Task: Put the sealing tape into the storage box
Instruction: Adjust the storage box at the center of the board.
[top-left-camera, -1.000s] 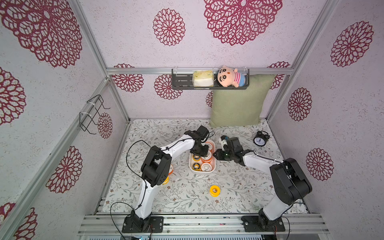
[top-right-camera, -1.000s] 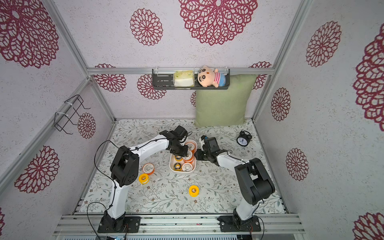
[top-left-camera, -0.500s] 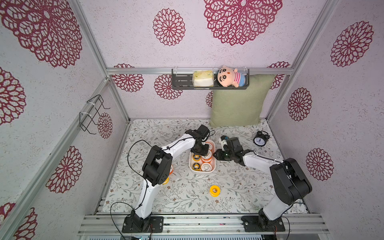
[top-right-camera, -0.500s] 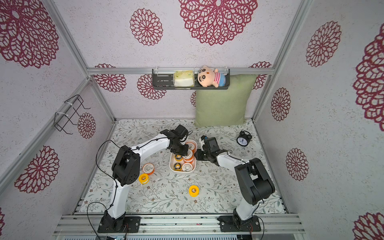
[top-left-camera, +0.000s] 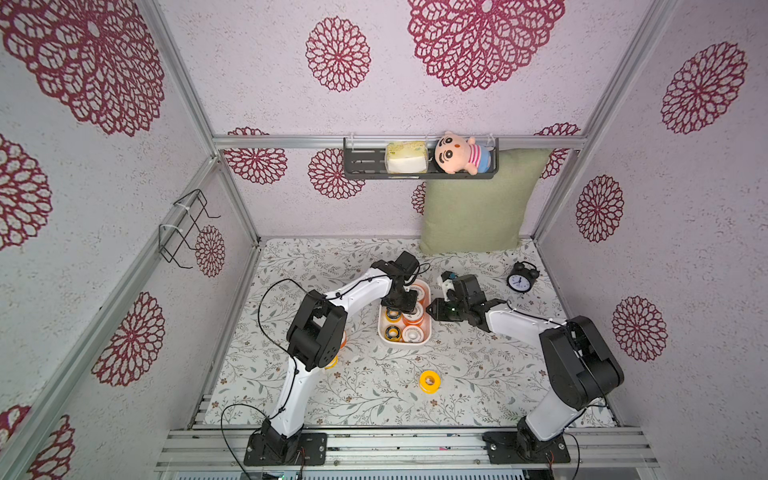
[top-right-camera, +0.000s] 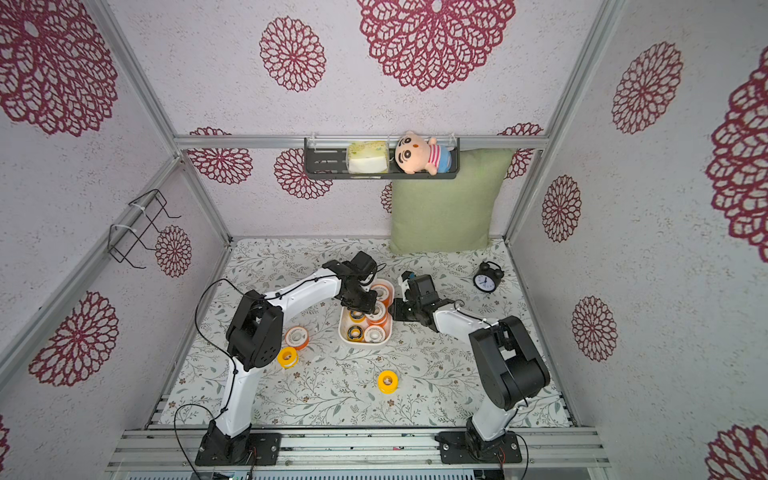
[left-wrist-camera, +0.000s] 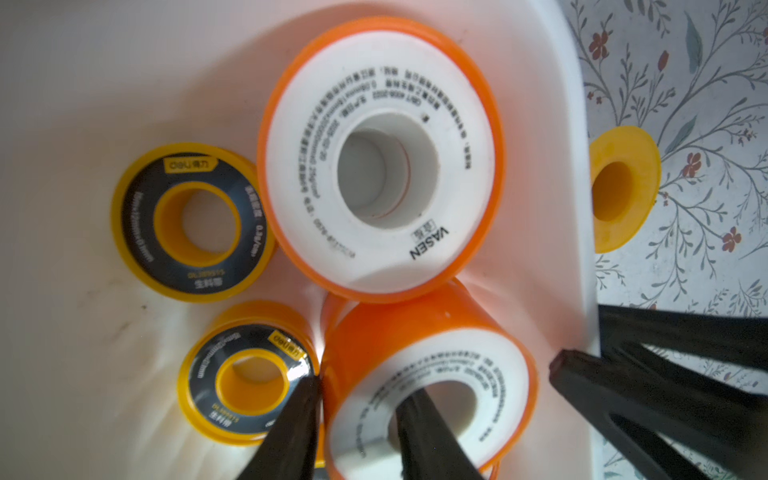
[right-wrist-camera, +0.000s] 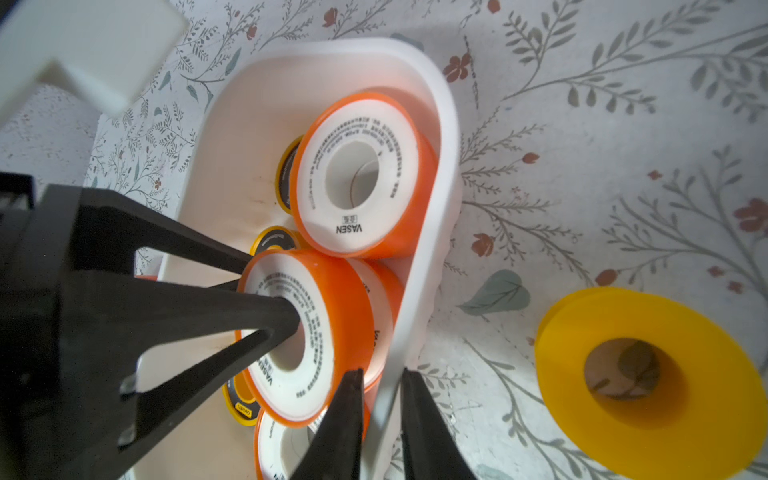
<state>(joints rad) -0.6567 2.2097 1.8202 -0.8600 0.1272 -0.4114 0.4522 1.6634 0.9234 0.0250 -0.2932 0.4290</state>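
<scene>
- Lying on the desk (top-right-camera: 332, 395) beside the left arm's elbow, a loose orange spool (top-right-camera: 296, 337) and a small yellow spool (top-right-camera: 287, 357) sit exactly where they sat a second ago. Both are sealing tape not yet collected.
- The left hand (left-wrist-camera: 361, 390) is down inside the storage box (left-wrist-camera: 62, 104), and in both top views its arm has barely shifted over the last second.
- One finger (left-wrist-camera: 424, 440) is in the core hole of a tilted orange spool (left-wrist-camera: 415, 332) and the other is outside its rim, so they straddle the spool's wall. Whether they pinch it or have slackened cannot be told.
- The tilted spool leans on another orange one beneath it, within the box walls. By that, the placing looks done in all but the letting go.
- Around it the box holds more orange spools and the yellow-and-black spools (left-wrist-camera: 191, 220).
- In front of the box and well apart from it, a plain yellow spool (top-right-camera: 387, 381) has not moved either.
- The right hand (right-wrist-camera: 380, 374) is closed on the box's side wall, one finger inside and one outside. It steadies the box as it did a second ago.
- Just outside that wall the right wrist view shows that same yellow spool (right-wrist-camera: 648, 382). The top views show it too, uncovered.
- With so little changed, the task likely waits on the release. Three spools then remain on the desk.
</scene>
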